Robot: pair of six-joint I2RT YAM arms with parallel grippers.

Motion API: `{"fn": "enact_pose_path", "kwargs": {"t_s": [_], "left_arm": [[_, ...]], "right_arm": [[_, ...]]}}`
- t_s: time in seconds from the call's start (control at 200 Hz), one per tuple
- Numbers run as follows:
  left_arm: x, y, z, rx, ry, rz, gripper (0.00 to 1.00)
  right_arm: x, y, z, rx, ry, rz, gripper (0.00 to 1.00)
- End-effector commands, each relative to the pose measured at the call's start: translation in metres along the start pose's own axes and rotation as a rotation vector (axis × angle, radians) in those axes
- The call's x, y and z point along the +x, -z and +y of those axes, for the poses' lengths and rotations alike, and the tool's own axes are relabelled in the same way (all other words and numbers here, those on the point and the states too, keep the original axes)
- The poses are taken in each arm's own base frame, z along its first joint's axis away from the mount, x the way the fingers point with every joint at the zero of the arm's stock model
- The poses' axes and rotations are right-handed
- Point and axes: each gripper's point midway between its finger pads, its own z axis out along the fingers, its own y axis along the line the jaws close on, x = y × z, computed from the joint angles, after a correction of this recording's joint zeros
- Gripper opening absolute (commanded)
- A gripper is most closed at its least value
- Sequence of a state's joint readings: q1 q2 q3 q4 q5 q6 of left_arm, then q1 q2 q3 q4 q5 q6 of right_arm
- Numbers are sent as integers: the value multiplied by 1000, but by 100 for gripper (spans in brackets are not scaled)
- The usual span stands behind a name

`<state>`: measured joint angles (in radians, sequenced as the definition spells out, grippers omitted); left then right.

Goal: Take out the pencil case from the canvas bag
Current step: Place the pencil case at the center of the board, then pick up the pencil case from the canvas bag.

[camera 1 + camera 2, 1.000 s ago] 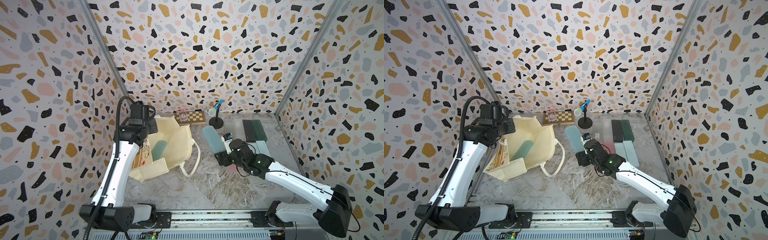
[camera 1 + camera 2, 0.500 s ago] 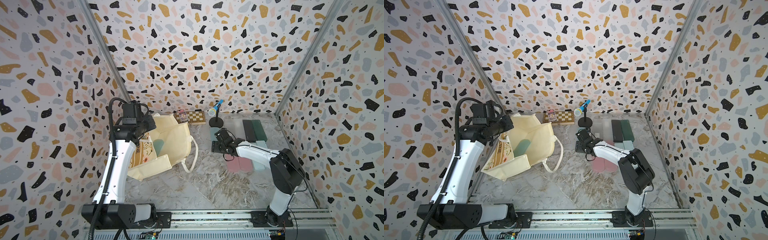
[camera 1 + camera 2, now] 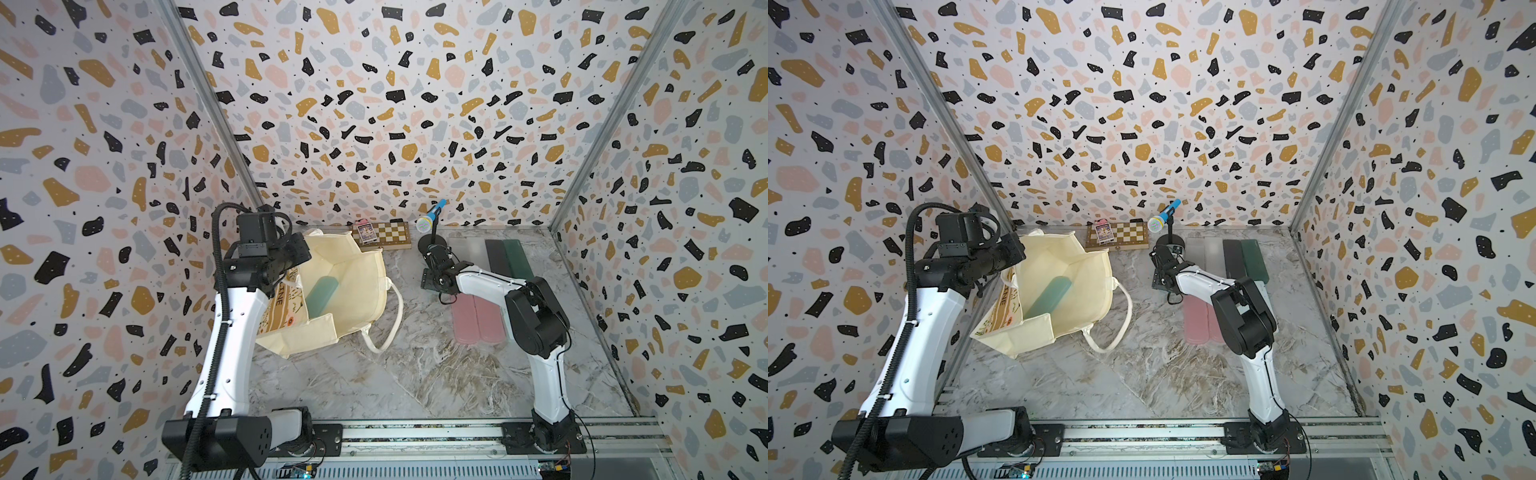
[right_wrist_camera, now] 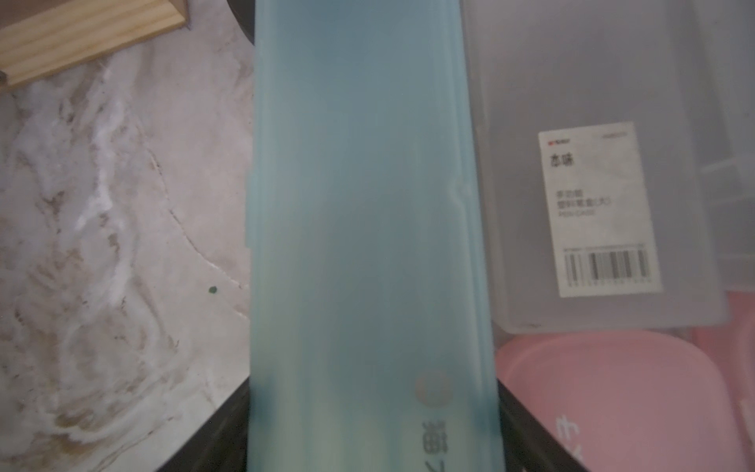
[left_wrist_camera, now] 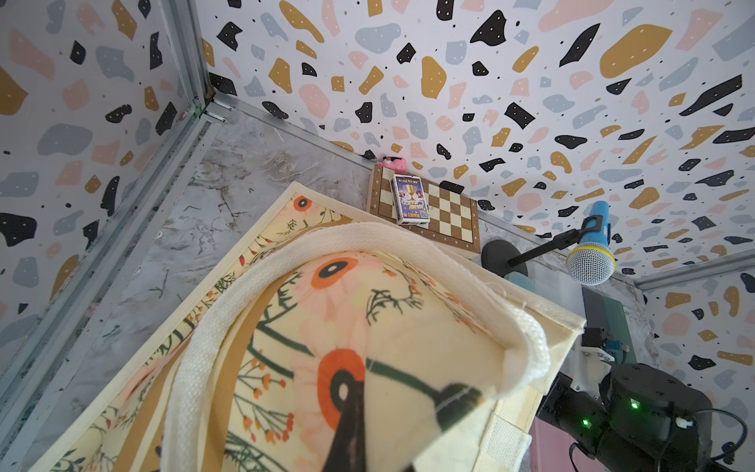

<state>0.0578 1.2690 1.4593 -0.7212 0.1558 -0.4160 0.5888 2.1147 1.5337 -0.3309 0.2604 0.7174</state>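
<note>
**One case out, another in the bag, and a crowded set-down spot**

The right end effector [image 4: 374, 433] clasps a light blue pencil case [image 4: 367, 204] by its long edges, low at the far middle of the surface [image 3: 374, 395]. The case sits tight beside a clear case [image 4: 592, 204], with pink cases [image 3: 478, 320] just nearer and the microphone [image 3: 424, 224] on its stand just beyond. A careless withdrawal could shove them or tip the stand.

The left end effector [image 3: 301, 251] is clenched on the far-left rim of the canvas bag [image 3: 357, 282], propping its mouth open over a teal pencil case [image 3: 322, 293] inside. If that grip slips, cloth would fold over the case. The bag's loose handle [image 3: 401, 311] lies to its right and could snag a reaching arm.
</note>
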Motion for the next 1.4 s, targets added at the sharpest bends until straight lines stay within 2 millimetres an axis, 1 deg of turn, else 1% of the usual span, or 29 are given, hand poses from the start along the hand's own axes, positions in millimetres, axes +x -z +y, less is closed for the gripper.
{"fn": "enact_pose_path", "kwargs": {"t_s": [0.0,0.145,0.265,0.345,0.441,0.496,0.526,0.556,0.691,0.771,0.856,0.946,1.026,1.131,1.231,1.397], "left_arm": [[-25,14,-15,76,-1,-106,0],[-25,14,-16,84,-1,-107,0],[-23,13,-18,101,0,-101,0],[-21,12,-22,128,-6,-95,0],[-21,12,-23,142,-7,-93,0],[-21,12,-24,146,-7,-94,0],[-21,12,-24,149,-7,-93,0],[-21,12,-24,149,-6,-92,0],[-20,12,-25,158,-6,-89,0],[-20,12,-27,172,-12,-90,0],[-19,12,-33,210,-22,-82,0],[-17,12,-48,301,-42,-66,0],[-14,13,-69,430,-60,-40,0],[-10,15,-91,579,-58,-6,0],[-2,15,-102,656,-60,28,0],[25,17,-122,711,-129,96,0]], "right_arm": [[-7,5,-5,27,15,0,53],[-9,8,-3,13,22,-3,68],[-15,18,1,-8,27,-22,72],[-19,25,1,-13,30,-37,78],[-22,31,1,-18,30,-47,81],[-22,34,2,-21,35,-54,84],[-22,34,2,-20,38,-54,89],[-23,35,3,-22,41,-56,91],[-22,36,2,-24,47,-52,92],[-23,43,2,-24,51,-65,91],[-26,58,3,-41,62,-105,88],[-28,79,6,-94,82,-157,83],[-22,96,11,-159,117,-180,79],[-10,118,10,-197,172,-219,75],[-3,148,1,-260,177,-294,76],[3,215,-15,-414,177,-433,76]]}}
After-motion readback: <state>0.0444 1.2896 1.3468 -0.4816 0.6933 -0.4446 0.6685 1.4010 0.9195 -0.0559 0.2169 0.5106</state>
